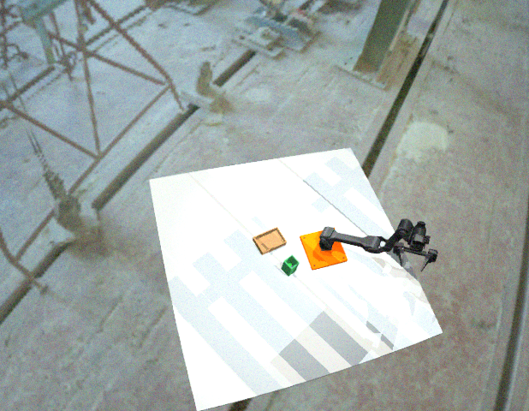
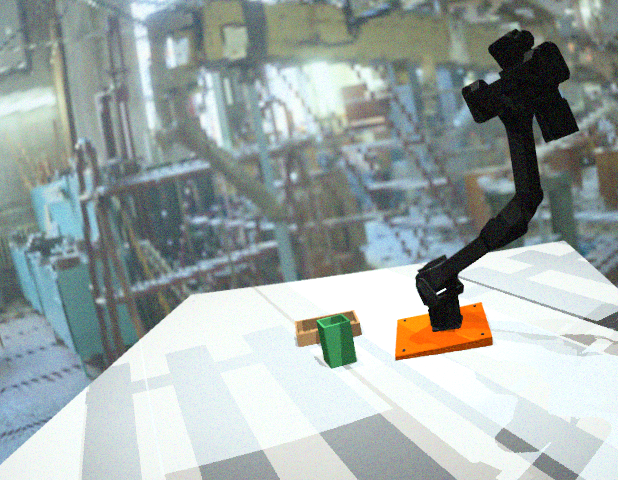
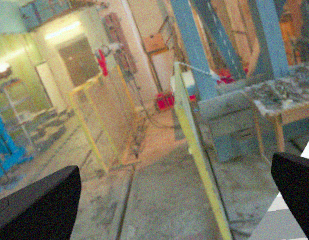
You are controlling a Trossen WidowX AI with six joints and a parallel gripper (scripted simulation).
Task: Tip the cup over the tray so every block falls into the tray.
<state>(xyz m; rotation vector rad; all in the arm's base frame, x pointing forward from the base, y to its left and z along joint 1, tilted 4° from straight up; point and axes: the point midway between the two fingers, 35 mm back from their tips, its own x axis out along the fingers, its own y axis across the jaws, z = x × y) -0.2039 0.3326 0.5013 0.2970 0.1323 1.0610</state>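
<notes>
We hold our black arm [image 1: 353, 240] [image 2: 505, 227] raised, well above the desk. From our foot [image 1: 326, 242] [image 2: 446, 315], the lower link slants up and outward to the elbow [image 1: 376, 243] [image 2: 530, 200]. There we bend, and in the exterior view our forearm [image 1: 391, 241] [image 2: 523, 149] climbs steeply to the bulky wrist [image 1: 405, 228] [image 2: 526, 72]. Our pincer [image 1: 413, 267] [image 2: 524, 95] [image 3: 180, 171] is wide open at the end. In the wrist view, our two dark fingers stand well apart at the lower left and right; in the exterior view their outline merges with the dark wrist.

Top: high, steep, far; exterior: lower, oblique, nearer; both share table [image 1: 238, 194] [image 2: 278, 413].
</notes>
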